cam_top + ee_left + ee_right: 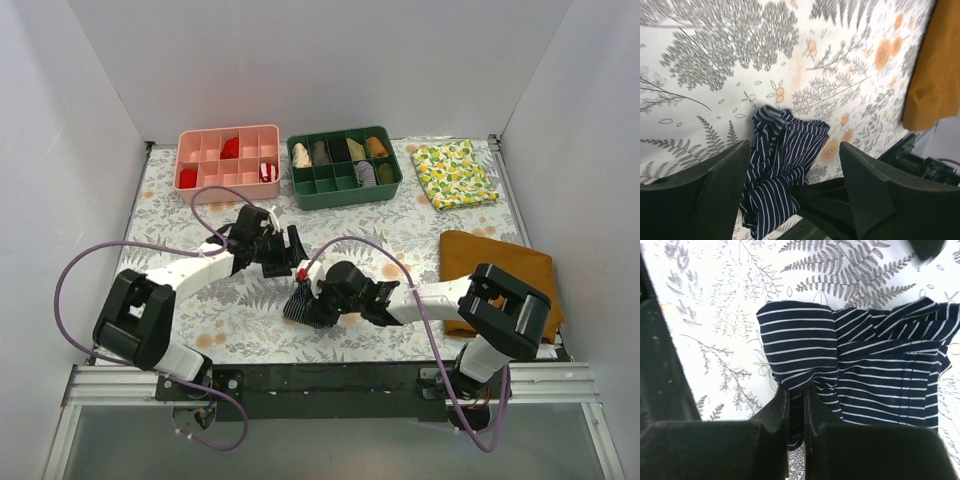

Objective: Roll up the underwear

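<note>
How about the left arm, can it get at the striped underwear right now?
Probably yes. The left gripper hangs open behind and above the underwear, the other gripper partly in the way. The right gripper, shut on one edge of it, crowds that side only.

The fern-printed tabletop [400, 215] carries a pink tray [228, 186] and a green tray [350, 196] side by side at the far edge, a lemon-print cloth [455, 173], a mustard-brown cloth [490, 248] and the bunched underwear [302, 303].

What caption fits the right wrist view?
Right pincer pinches the striped navy underwear on the fern-print tablecloth.
</note>
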